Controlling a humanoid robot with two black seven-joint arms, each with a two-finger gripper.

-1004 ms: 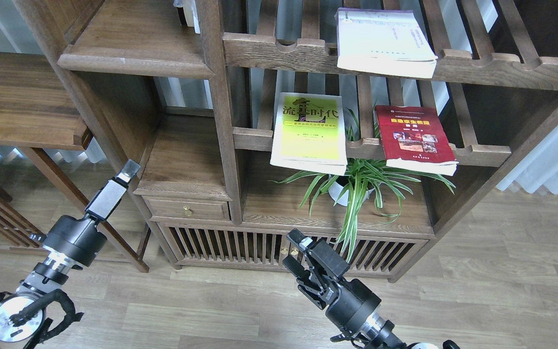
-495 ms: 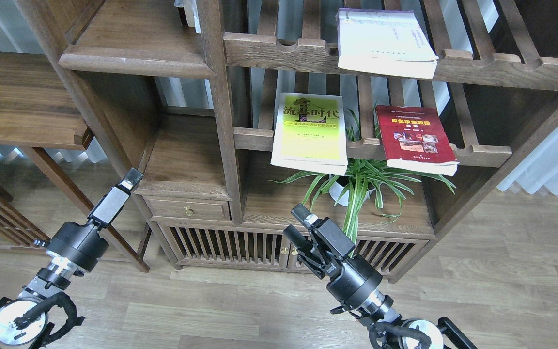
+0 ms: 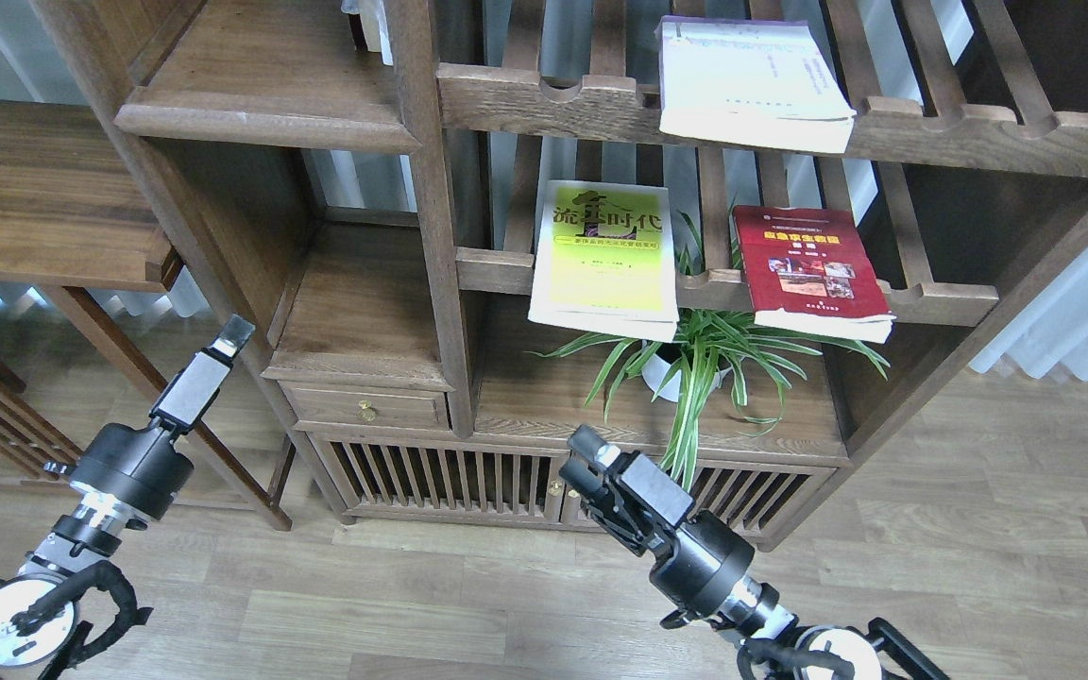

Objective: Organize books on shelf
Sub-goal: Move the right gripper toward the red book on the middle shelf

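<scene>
Your right gripper [image 3: 585, 455] hangs low before the cabinet, holding nothing; whether its fingers are open or closed, you cannot tell for sure. The yellow-green book [image 3: 603, 260], with black Chinese characters, and the dark red book [image 3: 812, 271] lie on the lower slatted rack [image 3: 941, 300]; the white-lavender book [image 3: 749, 83] on the upper rack [image 3: 544, 102].

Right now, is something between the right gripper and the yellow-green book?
Yes. The spider plant stands on the board below the yellow-green book, its leaves spreading just above the right gripper. A straight lift left of the leaves looks free, as far as this view shows.
</scene>
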